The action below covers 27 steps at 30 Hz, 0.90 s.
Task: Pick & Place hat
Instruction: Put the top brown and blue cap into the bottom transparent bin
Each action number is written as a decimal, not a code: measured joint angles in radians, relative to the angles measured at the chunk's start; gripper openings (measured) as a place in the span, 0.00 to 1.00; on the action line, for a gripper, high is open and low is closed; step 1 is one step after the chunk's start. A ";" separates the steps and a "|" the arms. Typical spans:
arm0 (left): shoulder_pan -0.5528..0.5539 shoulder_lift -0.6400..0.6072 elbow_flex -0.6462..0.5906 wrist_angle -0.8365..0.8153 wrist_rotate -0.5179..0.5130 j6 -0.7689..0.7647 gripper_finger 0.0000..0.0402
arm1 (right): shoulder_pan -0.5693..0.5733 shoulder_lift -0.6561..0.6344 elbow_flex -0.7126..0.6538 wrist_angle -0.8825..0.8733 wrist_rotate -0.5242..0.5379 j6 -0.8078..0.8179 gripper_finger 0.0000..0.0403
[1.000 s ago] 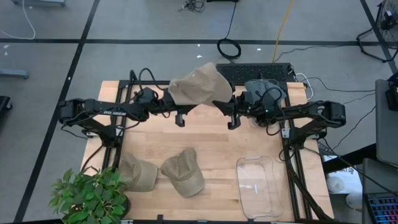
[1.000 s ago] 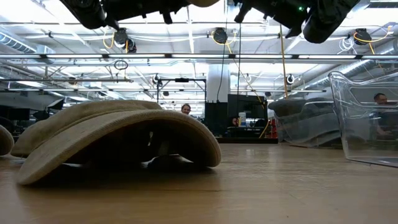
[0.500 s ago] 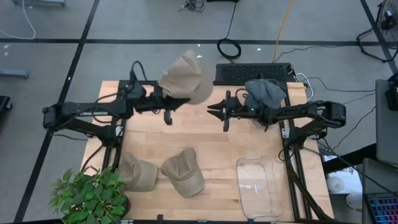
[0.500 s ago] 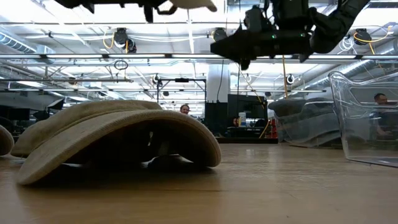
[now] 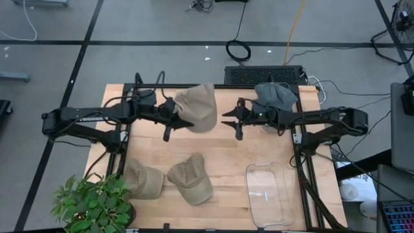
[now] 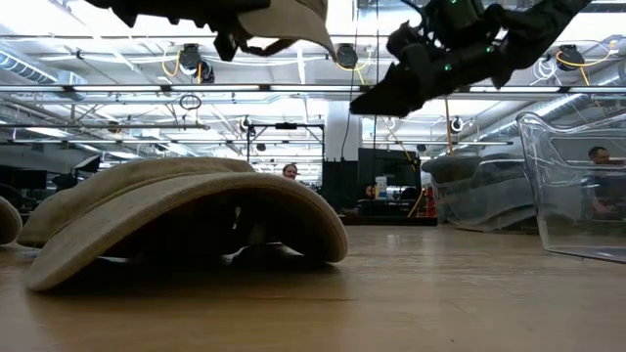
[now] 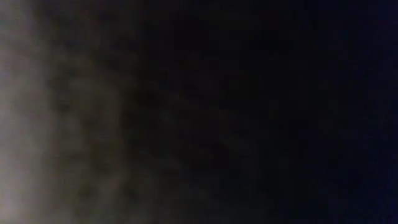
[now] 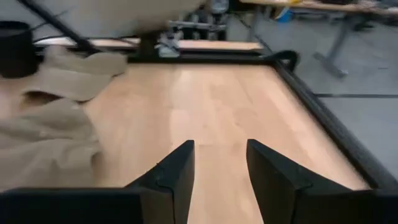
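Here, a big wooden table [image 5: 220,145] sits under two dark robot arms. A green plant [image 5: 94,204] stands at the near left corner. A clear plastic bin [image 5: 268,193] rests on the near right part of the table, and it also shows at the right edge of the low view [image 6: 577,186].

The left arm [image 5: 84,118] reaches in from the left side. Its left gripper [image 5: 173,120] is squeezed tight on a tan hat [image 5: 197,107] and holds it up in the air, above the far middle of the table. From the low view, that hat [image 6: 284,18] hangs high over the wood. The left wrist camera is all dark.

The right arm [image 5: 323,120] reaches in from the right side. Its right gripper [image 5: 231,121] is up in the air just beside the held hat and holds nothing. Its fingers [image 8: 176,180] stand apart, with bare wood showing between them.

Two more tan hats lie on the near left part of the table. One [image 5: 143,180] is next to the plant, and the other [image 5: 192,180] lies just beside it. A gray hat [image 5: 275,96] sits at the far right, by the right arm.
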 joint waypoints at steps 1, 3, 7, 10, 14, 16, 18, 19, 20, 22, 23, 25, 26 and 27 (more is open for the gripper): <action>0.000 0.008 0.000 -0.002 0.032 -0.011 0.02 | 0.000 -0.021 0.001 -0.026 0.020 0.000 0.33; 0.000 0.031 0.000 0.005 0.091 -0.027 0.02 | -0.006 -0.073 0.000 -0.097 0.047 0.004 0.33; -0.005 0.091 0.000 0.015 0.173 0.010 0.02 | -0.033 -0.152 0.001 -0.171 0.050 0.055 0.32; -0.026 0.144 0.000 0.039 0.250 0.109 0.02 | -0.065 -0.190 0.001 -0.198 -0.031 0.111 0.33; -0.040 0.206 0.000 0.062 0.379 0.149 0.02 | -0.114 -0.234 0.001 -0.196 -0.181 0.134 0.33; -0.041 0.232 0.000 0.060 0.399 0.140 0.02 | -0.133 -0.254 0.001 -0.197 -0.186 0.134 0.33; -0.049 0.258 0.000 0.067 0.399 0.105 0.02 | -0.148 -0.267 0.016 -0.200 -0.189 0.136 0.33; -0.054 0.269 0.000 0.060 0.401 0.086 0.02 | -0.155 -0.272 0.026 -0.201 -0.212 0.146 0.33; -0.060 0.281 0.000 0.062 0.407 0.071 0.02 | -0.161 -0.274 0.040 -0.203 -0.247 0.160 0.33; -0.074 0.300 0.000 0.068 0.418 0.054 0.02 | -0.173 -0.269 0.079 -0.198 -0.335 0.199 0.33; -0.082 0.308 0.000 0.069 0.418 0.045 0.02 | -0.176 -0.262 0.100 -0.204 -0.382 0.224 0.33; -0.099 0.321 0.010 0.066 0.419 0.037 0.02 | -0.178 -0.236 0.150 -0.234 -0.461 0.254 0.33; -0.108 0.327 0.018 0.066 0.419 0.037 0.02 | -0.177 -0.222 0.175 -0.265 -0.484 0.259 0.33; -0.118 0.331 0.027 0.067 0.419 0.038 0.02 | -0.176 -0.205 0.201 -0.302 -0.500 0.259 0.33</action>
